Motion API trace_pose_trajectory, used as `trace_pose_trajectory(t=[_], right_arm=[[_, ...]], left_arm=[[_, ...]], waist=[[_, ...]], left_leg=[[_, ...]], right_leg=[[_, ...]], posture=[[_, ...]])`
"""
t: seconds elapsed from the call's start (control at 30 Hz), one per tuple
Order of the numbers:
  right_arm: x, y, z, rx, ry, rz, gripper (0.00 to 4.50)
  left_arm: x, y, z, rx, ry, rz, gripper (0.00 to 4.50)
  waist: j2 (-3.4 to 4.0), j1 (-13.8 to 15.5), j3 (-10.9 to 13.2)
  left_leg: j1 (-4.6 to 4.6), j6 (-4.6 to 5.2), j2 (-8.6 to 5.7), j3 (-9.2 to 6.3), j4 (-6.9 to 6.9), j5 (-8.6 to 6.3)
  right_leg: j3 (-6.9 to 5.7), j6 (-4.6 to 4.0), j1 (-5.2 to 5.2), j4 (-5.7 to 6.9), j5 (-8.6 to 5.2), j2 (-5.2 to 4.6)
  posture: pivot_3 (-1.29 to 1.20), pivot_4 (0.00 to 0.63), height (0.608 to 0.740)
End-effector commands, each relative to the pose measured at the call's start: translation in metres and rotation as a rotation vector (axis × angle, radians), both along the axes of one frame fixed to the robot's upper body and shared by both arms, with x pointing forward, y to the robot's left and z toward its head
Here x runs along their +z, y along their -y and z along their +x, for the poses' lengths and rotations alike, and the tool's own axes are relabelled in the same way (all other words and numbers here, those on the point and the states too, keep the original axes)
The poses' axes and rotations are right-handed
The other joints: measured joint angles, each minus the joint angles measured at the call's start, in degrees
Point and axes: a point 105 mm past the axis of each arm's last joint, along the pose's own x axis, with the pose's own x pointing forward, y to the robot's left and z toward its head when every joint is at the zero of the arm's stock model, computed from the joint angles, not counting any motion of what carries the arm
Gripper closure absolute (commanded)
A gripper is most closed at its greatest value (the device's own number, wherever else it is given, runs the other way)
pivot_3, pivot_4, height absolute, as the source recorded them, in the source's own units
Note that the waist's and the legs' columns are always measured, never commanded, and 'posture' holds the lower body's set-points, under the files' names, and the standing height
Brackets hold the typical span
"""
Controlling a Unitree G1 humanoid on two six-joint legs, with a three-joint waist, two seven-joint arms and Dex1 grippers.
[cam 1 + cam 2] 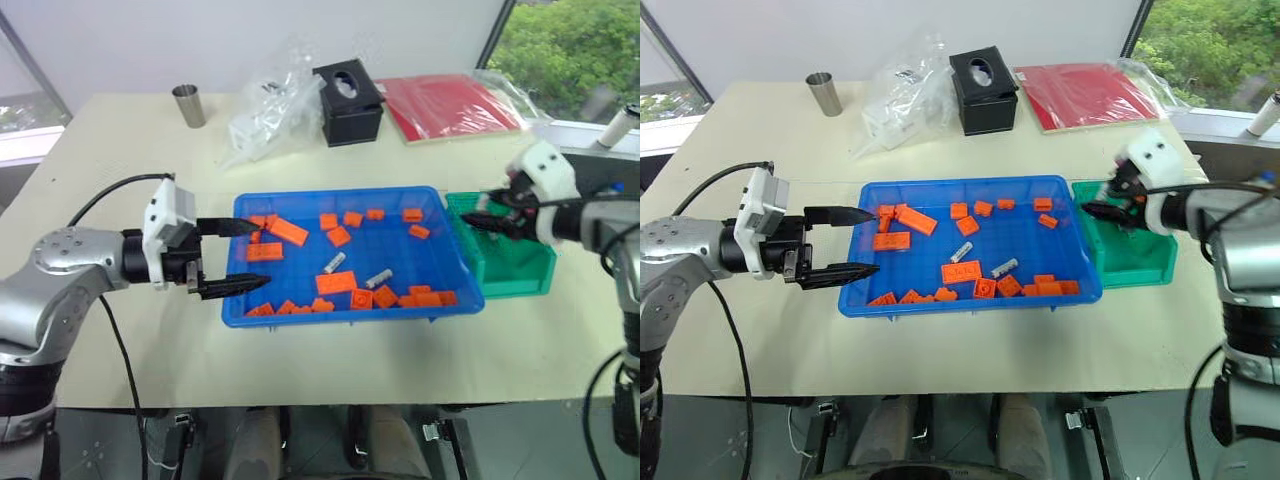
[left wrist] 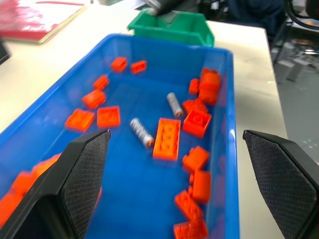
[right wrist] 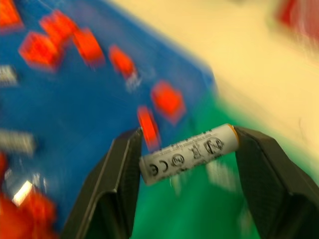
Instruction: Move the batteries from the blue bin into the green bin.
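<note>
The blue bin [image 1: 455, 265] sits mid-table with orange bricks and two batteries [image 1: 335, 263] [image 1: 378, 279] lying on its floor; the left wrist view shows them too [image 2: 141, 132] [image 2: 174, 103]. My left gripper [image 1: 240, 255] is open, level, its fingertips just over the bin's left rim. The green bin [image 1: 515, 270] stands against the blue bin's right end. My right gripper [image 1: 478, 216] hovers over the green bin's far-left part, shut on a battery [image 3: 187, 154] held crosswise between its fingers [image 3: 117, 174], with green bin floor [image 3: 199, 214] below.
At the back of the table stand a black tissue box [image 1: 350, 102], a crumpled clear plastic bag [image 1: 268, 112], a metal cup [image 1: 189, 105] and a red folder [image 1: 450, 105]. Bare table lies in front of both bins.
</note>
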Motion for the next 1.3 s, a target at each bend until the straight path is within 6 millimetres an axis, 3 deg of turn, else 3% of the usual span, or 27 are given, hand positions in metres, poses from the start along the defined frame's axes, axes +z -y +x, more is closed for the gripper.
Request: trace_pose_trajectory(t=[0.03,0.1,0.13,0.2,0.27,0.33,0.43,0.53,0.7,0.9,1.3], right_arm=[[0.009,0.015,-0.011,-0.057,0.053,-0.025,2.3],[0.003,0.02,-0.011,-0.092,0.053,-0.04,1.29],[0.003,0.022,-0.008,-0.103,0.067,-0.056,1.07],[0.01,0.022,-0.003,-0.099,0.1,-0.07,0.08],[0.025,0.011,0.003,-0.062,0.155,-0.054,0.08],[0.044,-0.013,0.01,0.016,0.207,-0.003,0.08],[0.05,-0.055,0.016,0.14,0.207,0.067,0.08],[0.019,-0.114,0.025,0.232,0.106,0.138,0.08],[-0.036,-0.166,0.025,0.235,-0.081,0.146,0.08],[-0.068,-0.192,0.021,0.219,-0.201,0.139,0.08],[-0.077,-0.208,0.011,0.271,-0.219,0.119,0.08]], left_arm=[[0.003,0.004,0.003,-0.032,0.029,0.005,0.0],[0.004,0.006,0.006,-0.036,0.033,0.002,0.0],[0.004,0.007,0.007,-0.039,0.035,0.0,0.0],[0.005,0.007,0.008,-0.044,0.036,-0.001,0.0],[0.005,0.008,0.008,-0.048,0.036,-0.001,0.0],[0.005,0.008,0.008,-0.051,0.036,0.002,0.0],[0.006,0.008,0.009,-0.048,0.038,0.003,0.0],[0.006,0.009,0.008,-0.04,0.045,0.001,0.0],[0.007,0.008,0.007,-0.029,0.05,0.001,0.0],[0.009,0.006,0.008,-0.013,0.055,0.002,0.0],[0.01,0.005,0.01,-0.008,0.062,-0.003,0.0]], waist=[[0.02,-0.41,-0.01],[0.01,-0.58,0.0],[0.02,-0.62,0.01],[0.04,-0.55,0.02],[0.05,-0.64,0.03],[0.08,-0.74,0.05],[0.07,-0.7,0.05],[-0.03,-0.64,-0.01],[0.02,-0.15,0.02],[0.0,-0.12,0.01],[0.0,-0.66,0.01]], left_leg=[[0.01,0.0,0.0,-0.02,0.0,0.0],[0.01,0.0,0.01,-0.02,0.01,0.0],[0.0,0.0,0.01,-0.03,0.01,0.0],[-0.01,0.0,0.0,-0.02,0.02,0.0],[-0.02,0.0,0.0,-0.03,0.02,0.0],[-0.02,0.0,0.0,-0.01,0.02,0.0],[-0.02,0.0,0.05,-0.06,0.0,0.0],[-0.03,0.0,0.05,-0.12,0.0,0.0],[-0.16,0.0,0.02,-0.14,0.04,0.01],[-0.15,0.01,-0.05,-0.12,0.14,0.01],[-0.1,0.01,-0.02,-0.13,0.06,0.01]], right_leg=[[-0.01,0.04,0.01,0.01,0.02,0.01],[0.0,0.05,0.0,0.02,0.02,0.02],[0.0,0.05,0.01,0.02,0.03,0.03],[0.01,0.06,0.0,0.01,0.03,0.03],[0.01,0.07,0.0,0.01,0.03,0.03],[0.02,0.07,-0.02,0.01,0.03,0.03],[0.02,0.06,-0.03,0.02,0.02,0.09],[0.0,0.06,0.01,0.03,0.03,0.11],[-0.02,0.07,-0.05,0.11,0.04,0.08],[-0.02,0.08,0.01,0.08,0.04,-0.02],[-0.03,0.09,0.0,0.1,0.05,0.03]], posture=[[0.0,0.15,0.736],[0.0,0.15,0.736],[0.0,0.15,0.736],[0.0,0.15,0.736],[0.0,0.15,0.736],[0.0,0.15,0.736],[0.0,0.15,0.736],[0.0,0.15,0.736],[0.0,0.15,0.736],[0.0,0.15,0.736],[0.0,0.15,0.736]])
